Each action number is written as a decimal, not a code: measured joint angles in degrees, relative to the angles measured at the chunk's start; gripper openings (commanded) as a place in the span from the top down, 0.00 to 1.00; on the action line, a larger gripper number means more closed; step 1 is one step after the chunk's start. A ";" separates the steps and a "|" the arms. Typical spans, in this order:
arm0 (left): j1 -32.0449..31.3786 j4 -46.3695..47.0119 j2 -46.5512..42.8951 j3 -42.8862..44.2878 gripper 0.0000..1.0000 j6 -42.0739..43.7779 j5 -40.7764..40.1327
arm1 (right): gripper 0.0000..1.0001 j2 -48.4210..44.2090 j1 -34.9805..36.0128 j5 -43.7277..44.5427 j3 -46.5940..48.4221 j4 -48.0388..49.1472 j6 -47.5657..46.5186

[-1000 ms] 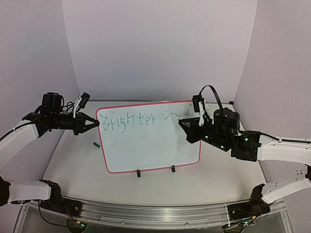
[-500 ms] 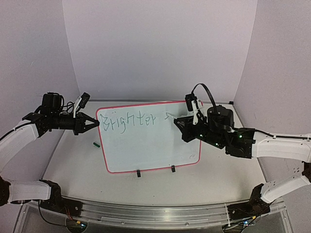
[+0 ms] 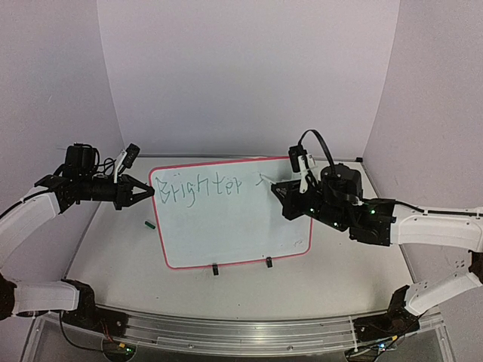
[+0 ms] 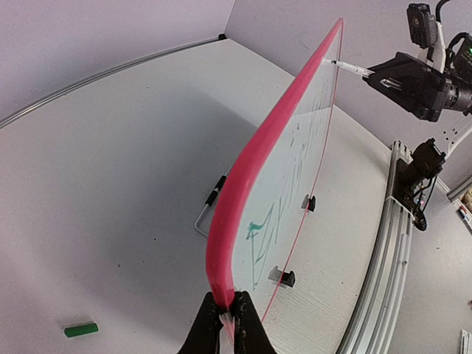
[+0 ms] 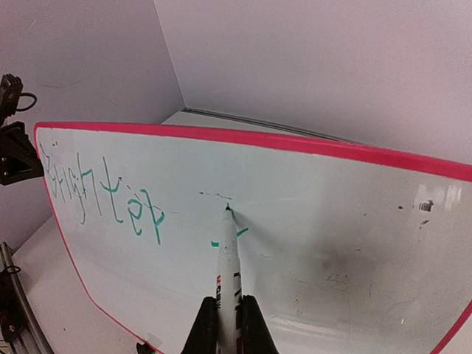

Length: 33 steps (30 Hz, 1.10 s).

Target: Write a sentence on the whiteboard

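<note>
Between the fingers of the left gripper (image 4: 226,301) sits the edge of the whiteboard (image 3: 226,234), so that one is clamped tight on the red-pink frame (image 4: 247,166) with the jaws pressed together around it. From that wrist camera the board runs straight away from the gripper, standing propped up on the bench (image 3: 339,279) and leaning back a bit, with a thin wire leg (image 4: 202,218) showing behind it. The two little black clips (image 3: 215,269) sit on its lower long edge, off to the gripper's right in that view. A small green piece (image 4: 80,329) lies flat on the bench, near the left gripper but apart from it and clear of the board. Over on the far side, the right gripper (image 5: 227,313) is closed on a white marker (image 5: 226,254), which pokes straight out ahead of its fingers. The tip is touching the board's surface. As for the sentence (image 3: 198,185), only "Brighter" is up there in thin green letters, running along the top part of the board from just past the left gripper toward the right one. The word ends a little short of the marker tip. Right at the tip there are a couple of short green strokes, too small to read as a letter. A few faint grey smudges show on the board on the far side of the marker from the word.
</note>
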 measured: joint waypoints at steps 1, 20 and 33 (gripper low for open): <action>0.00 0.00 0.00 0.00 1.00 0.00 0.00 | 1.00 -0.02 0.00 -0.09 -0.19 -0.05 0.31; 0.00 0.37 0.31 0.00 1.00 -0.04 0.00 | 1.00 -2.10 0.00 -2.43 -4.78 -2.68 4.66; 0.00 0.37 0.33 0.00 1.00 -0.04 0.00 | 1.00 -5.40 0.00 -0.87 -2.86 -2.92 1.48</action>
